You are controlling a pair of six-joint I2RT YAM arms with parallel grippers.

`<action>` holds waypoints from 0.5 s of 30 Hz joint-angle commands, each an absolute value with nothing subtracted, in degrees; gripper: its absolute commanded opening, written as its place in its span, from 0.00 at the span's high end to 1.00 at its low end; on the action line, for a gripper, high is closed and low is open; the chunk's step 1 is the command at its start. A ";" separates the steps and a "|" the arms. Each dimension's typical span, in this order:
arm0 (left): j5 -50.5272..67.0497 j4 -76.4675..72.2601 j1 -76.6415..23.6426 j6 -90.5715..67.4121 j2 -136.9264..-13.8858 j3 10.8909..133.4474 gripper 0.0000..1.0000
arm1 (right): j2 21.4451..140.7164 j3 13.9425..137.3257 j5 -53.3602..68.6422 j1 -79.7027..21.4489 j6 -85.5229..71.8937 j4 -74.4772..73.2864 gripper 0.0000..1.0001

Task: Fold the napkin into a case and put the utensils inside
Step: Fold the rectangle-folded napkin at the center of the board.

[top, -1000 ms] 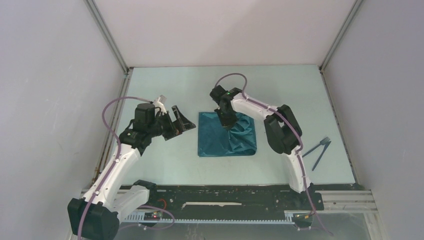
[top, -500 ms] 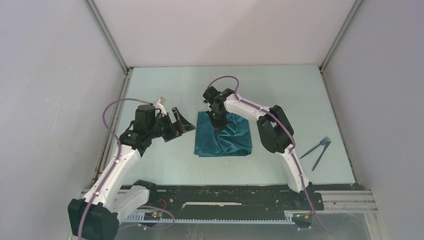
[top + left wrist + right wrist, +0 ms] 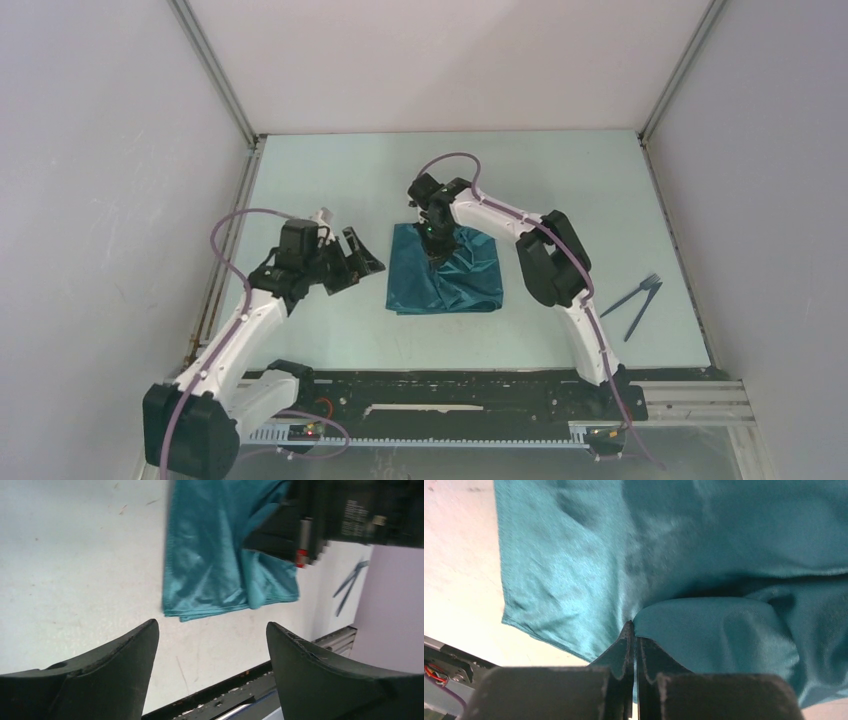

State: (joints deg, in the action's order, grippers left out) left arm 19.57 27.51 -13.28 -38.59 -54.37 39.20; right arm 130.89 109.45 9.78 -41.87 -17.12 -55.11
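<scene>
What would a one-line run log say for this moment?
right tool: shut on napkin | left tool: open, empty, left of napkin | utensils: lying apart at right

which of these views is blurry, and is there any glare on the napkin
Top external: sharp and evenly lit, with only a soft sheen on the napkin. Left wrist: smeared, as if by motion, and the utensils are mere streaks. Right wrist: the napkin is soft-focused up close, and the table is washed out pale at left.
</scene>
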 commanded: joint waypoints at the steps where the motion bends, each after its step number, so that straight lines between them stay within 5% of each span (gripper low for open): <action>1: 16.47 23.00 -13.43 -39.46 -59.14 37.17 0.18 | 123.18 103.85 9.49 -39.31 -17.50 -53.64 1.00; 15: 15.57 11.07 -19.32 -42.76 -75.28 34.28 0.55 | 112.70 88.74 8.90 -28.68 -11.27 -50.86 1.00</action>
State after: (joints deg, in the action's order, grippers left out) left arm 16.99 15.99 -18.24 -42.04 -71.99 33.36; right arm 116.68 88.53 9.54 -28.58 -14.17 -51.96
